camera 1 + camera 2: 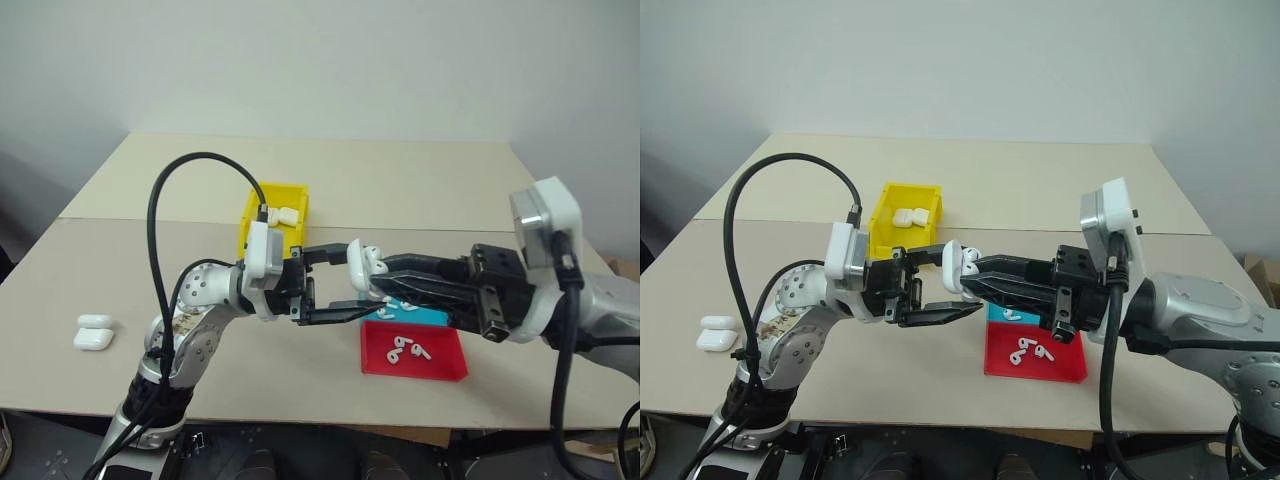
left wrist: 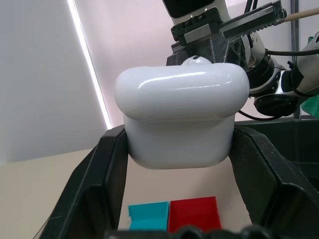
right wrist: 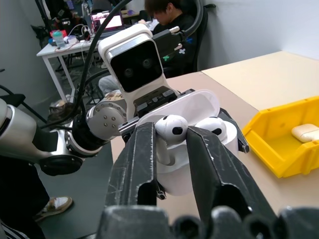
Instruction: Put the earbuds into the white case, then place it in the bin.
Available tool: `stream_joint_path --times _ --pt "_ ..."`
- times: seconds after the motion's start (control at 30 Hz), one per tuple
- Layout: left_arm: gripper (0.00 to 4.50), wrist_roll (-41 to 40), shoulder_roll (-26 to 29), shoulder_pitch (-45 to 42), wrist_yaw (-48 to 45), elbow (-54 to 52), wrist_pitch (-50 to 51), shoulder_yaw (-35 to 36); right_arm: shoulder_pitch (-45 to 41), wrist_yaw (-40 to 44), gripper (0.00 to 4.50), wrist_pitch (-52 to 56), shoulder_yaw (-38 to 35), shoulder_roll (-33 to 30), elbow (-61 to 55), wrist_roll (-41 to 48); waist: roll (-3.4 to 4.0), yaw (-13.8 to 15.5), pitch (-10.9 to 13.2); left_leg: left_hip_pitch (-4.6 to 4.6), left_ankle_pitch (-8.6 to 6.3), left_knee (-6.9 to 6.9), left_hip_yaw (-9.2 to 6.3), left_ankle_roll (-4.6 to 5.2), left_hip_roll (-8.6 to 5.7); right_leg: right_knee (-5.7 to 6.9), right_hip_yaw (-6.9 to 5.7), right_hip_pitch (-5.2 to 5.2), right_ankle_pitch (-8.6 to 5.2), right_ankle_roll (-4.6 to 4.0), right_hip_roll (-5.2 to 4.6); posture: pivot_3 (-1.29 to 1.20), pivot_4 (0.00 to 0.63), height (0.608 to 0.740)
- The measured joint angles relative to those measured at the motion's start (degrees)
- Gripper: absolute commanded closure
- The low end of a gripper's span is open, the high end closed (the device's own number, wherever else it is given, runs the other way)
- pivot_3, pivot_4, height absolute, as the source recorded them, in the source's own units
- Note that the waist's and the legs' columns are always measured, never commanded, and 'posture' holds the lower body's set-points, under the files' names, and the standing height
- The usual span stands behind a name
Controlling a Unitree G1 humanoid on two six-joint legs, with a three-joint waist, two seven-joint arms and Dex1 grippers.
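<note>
My left gripper (image 1: 345, 283) is shut on the white case (image 1: 362, 262), holding it in the air over the table with its lid open. In the right wrist view one earbud (image 3: 212, 127) sits in the case (image 3: 192, 164). A second earbud (image 3: 172, 128) is at the open case with its stem still outside the other socket. My right gripper (image 1: 378, 282) reaches in from the right and is closed on that second earbud's head. The yellow bin (image 1: 252, 208) stands on the table behind the grippers.
The bin holds white cases (image 1: 283, 215). A red tray (image 1: 445, 370) with loose earbuds (image 1: 405, 348) and a blue tray (image 1: 428, 316) lie under my right arm. Two more cases (image 1: 93, 332) lie at the table's left. A person (image 3: 169, 20) sits at a desk beyond.
</note>
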Motion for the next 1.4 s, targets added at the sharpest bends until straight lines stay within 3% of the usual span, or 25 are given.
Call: stream_joint_path --times 0.5,0.67,0.77,0.9,1.1,1.4 --pt "1.73 1.0 -0.1 -0.2 -0.5 1.2 -0.4 0.0 2.5 4.9 2.60 -2.2 -2.3 -3.4 0.2 -4.6 -0.01 0.0 0.0 0.00 0.00 0.00 0.00 0.00 -0.01 -0.02 0.00 0.01 0.00 0.00 -0.01 0.00 0.150 0.740" --pt "1.73 2.6 -0.4 -1.7 -1.0 3.4 -0.7 -0.6 -2.7 8.8 2.60 -2.4 -4.6 -7.8 4.7 -5.0 -0.01 0.0 0.0 0.03 0.00 0.01 0.01 0.00 -0.01 -0.02 0.00 0.02 0.01 0.01 0.00 0.00 0.150 0.740" --pt "1.73 5.0 -0.4 -4.0 -1.5 6.2 -0.3 -2.8 -12.4 13.9 3.15 -2.0 -0.4 -10.5 8.8 -6.1 0.00 -0.2 0.0 0.05 0.00 -0.03 0.01 0.00 0.00 -0.04 0.01 0.02 0.01 0.00 0.01 0.00 0.150 0.740" --pt "1.73 7.2 -1.6 -6.1 -2.3 10.4 -0.7 -4.1 -23.7 18.6 4.49 0.5 9.9 -9.6 13.3 -11.2 0.01 -0.2 0.0 0.01 0.00 -0.03 0.04 0.00 0.00 -0.03 0.03 -0.06 0.01 0.00 0.01 0.00 0.150 0.740" --pt "1.73 10.0 -3.3 -7.1 -2.3 11.9 -2.5 -5.6 -30.6 26.2 4.49 1.5 19.9 -6.8 16.3 -21.0 0.02 0.2 0.0 -0.52 0.00 0.03 0.04 0.01 0.00 0.02 0.02 -0.58 0.02 0.00 -0.02 0.00 0.150 0.740" --pt "1.73 11.8 -3.7 -6.7 -2.5 12.3 -3.9 -5.7 -32.1 32.5 4.49 1.4 26.2 -3.2 17.1 -32.6 0.02 0.2 0.0 -0.52 0.00 0.04 0.04 0.01 -0.01 0.05 0.02 -0.59 0.02 0.00 -0.01 0.00 0.150 0.740"
